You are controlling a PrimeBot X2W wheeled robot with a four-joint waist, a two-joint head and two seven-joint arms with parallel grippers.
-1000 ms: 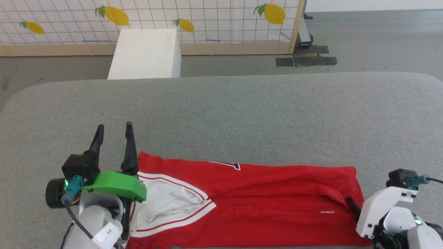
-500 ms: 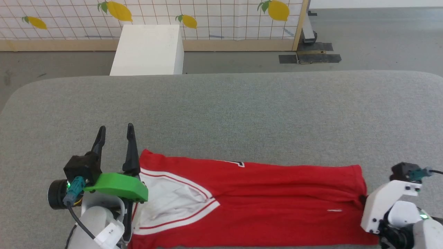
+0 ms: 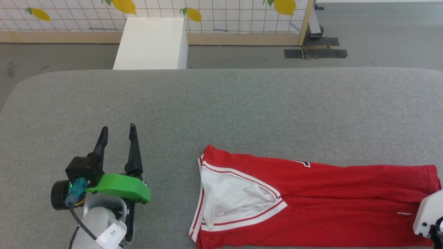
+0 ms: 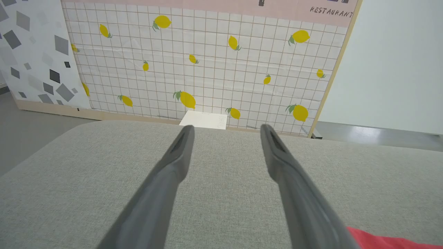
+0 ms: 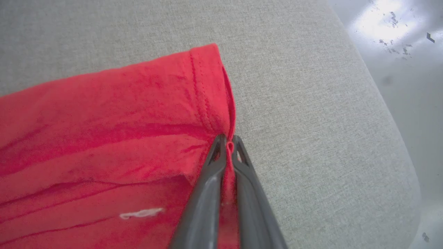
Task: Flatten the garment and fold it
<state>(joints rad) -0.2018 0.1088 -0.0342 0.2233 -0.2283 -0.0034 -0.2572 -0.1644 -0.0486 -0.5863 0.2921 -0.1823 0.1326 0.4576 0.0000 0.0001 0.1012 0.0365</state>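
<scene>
The garment (image 3: 328, 197), red with a white panel and red-and-white stripe trim, lies long and folded along the near edge of the grey cloth-covered table (image 3: 242, 103). In the right wrist view my right gripper (image 5: 229, 138) is shut on the garment's (image 5: 104, 131) hemmed right edge. Its white wrist bracket (image 3: 427, 214) sits at the cloth's right end in the head view. My left gripper (image 3: 118, 127) stands open over bare table, well left of the garment. Its fingers point away with nothing between them (image 4: 226, 127), and a red corner of the garment (image 4: 380, 240) shows at the lower right.
A white box (image 3: 152, 43) stands on the floor beyond the table's far edge, in front of a lemon-print screen (image 3: 207, 14). The table's rounded right edge (image 5: 398, 138) lies close to the right gripper, with grey floor beyond it.
The garment has slid to the right across the table, drawn by the right gripper, and now lies clear of the left gripper. The left gripper stays open in place. The camera has shifted slightly.
</scene>
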